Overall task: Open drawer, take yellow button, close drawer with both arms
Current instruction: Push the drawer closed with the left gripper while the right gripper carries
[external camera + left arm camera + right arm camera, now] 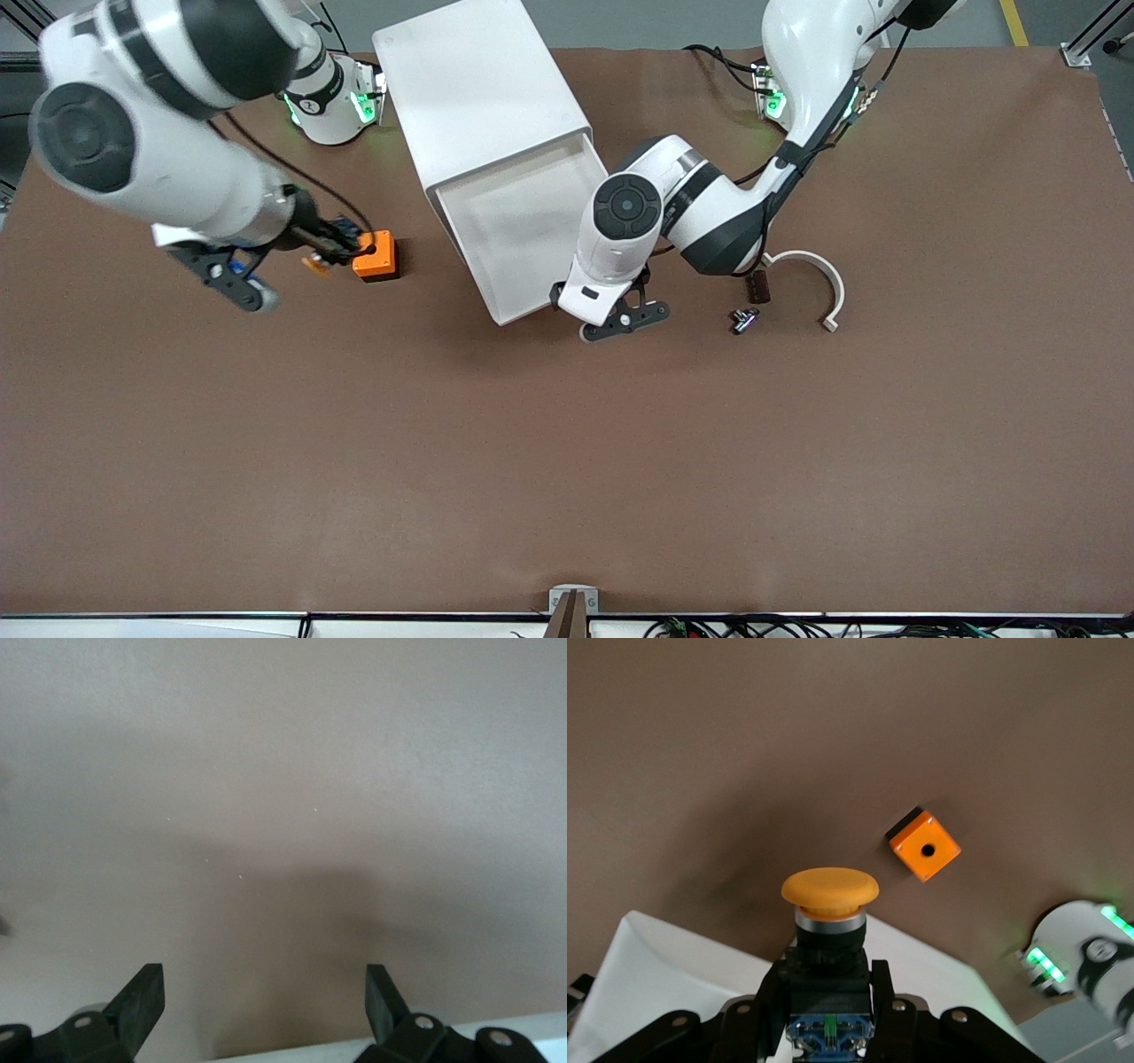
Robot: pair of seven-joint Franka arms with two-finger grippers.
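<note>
Where brown table (567, 461) spreads, cabinet (483, 93) stands.

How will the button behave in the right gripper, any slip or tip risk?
Likely secure: the right gripper clamps the button's blocky dark body, which looks rigid. The wide domed cap overhangs the stem, so set down upright it may tip. The smooth cap looks slippery; better to hold by the body, as now.

In the front view the right arm covers part of its own gripper (312, 251) and part of the button (315, 262). The left arm hides a corner of the drawer (524, 232). The cabinet (478, 89) is cut by the picture's top edge. Two small parts (749, 301) on the worktop (567, 461) are too small to identify. The left wrist view cuts its fingers (142, 997) at the bottom edge.
</note>
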